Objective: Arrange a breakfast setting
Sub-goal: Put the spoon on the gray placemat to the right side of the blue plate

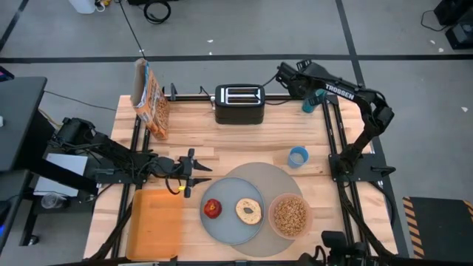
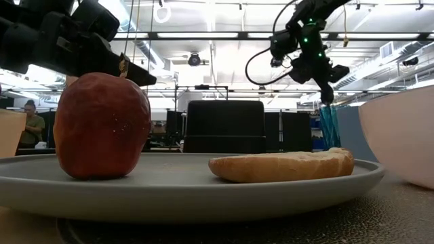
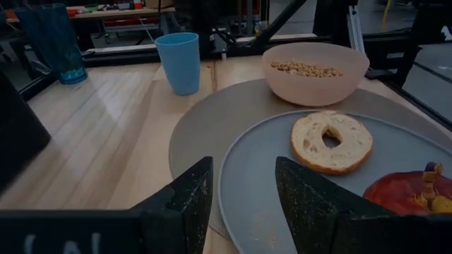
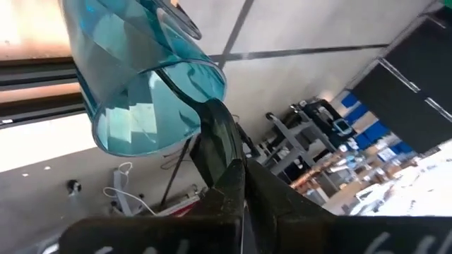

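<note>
The grey-blue plate (image 1: 229,225) lies on the round grey mat (image 1: 270,177) and carries the red fruit (image 1: 213,208) and the bagel (image 1: 249,211). The pink bowl (image 1: 290,216) of brown cereal sits on the mat's right side. My left gripper (image 1: 188,175) is open and empty, level at the mat's left edge, and its fingers (image 3: 187,204) point at the plate (image 3: 268,176). My right gripper (image 1: 314,96) is shut on a dark spoon that reaches into the teal tumbler (image 1: 308,103) at the table's far right corner. My right gripper holds the spoon above the tumbler's open rim (image 4: 201,106). The spoon shows through the clear wall and its end is inside, both fingers outside. The fingers come from above. The tumbler (image 2: 329,125) stands about upright below them, its bottom hidden behind the bagel (image 2: 285,165).
A light blue cup (image 1: 298,157) stands just beyond the mat's far right edge. The black toaster (image 1: 239,103) is at the far middle and a cereal box (image 1: 150,100) at the far left. The orange tray (image 1: 157,224) lies at the near left.
</note>
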`<move>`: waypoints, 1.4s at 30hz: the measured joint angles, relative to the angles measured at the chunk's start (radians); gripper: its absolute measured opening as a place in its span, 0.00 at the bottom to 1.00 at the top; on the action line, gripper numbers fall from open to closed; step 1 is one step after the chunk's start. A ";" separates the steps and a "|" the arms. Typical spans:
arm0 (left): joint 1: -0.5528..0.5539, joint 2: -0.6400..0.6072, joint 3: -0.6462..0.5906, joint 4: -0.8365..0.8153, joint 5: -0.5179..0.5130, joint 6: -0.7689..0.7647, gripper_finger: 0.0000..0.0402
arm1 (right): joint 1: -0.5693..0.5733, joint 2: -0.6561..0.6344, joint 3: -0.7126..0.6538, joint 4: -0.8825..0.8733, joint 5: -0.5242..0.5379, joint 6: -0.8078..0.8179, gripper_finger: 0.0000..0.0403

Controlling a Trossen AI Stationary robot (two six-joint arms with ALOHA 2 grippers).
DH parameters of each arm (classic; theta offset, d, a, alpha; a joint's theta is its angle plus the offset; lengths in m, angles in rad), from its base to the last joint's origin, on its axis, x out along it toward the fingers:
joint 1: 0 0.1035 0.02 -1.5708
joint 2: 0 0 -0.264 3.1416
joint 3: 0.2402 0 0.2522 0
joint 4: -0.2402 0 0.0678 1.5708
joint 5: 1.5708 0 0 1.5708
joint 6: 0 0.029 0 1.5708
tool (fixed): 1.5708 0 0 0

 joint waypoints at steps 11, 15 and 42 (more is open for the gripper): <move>0.000 -0.009 0.000 0.004 0.025 -0.003 0.40 | 0.088 0.000 0.118 -0.140 0.031 0.134 0.03; 0.000 -0.031 0.001 0.003 0.028 -0.001 0.40 | 0.122 0.000 0.176 -0.223 0.032 0.194 0.03; 0.000 -0.055 0.001 -0.022 0.030 0.000 0.40 | 0.236 -0.106 0.231 -0.288 0.272 0.273 0.03</move>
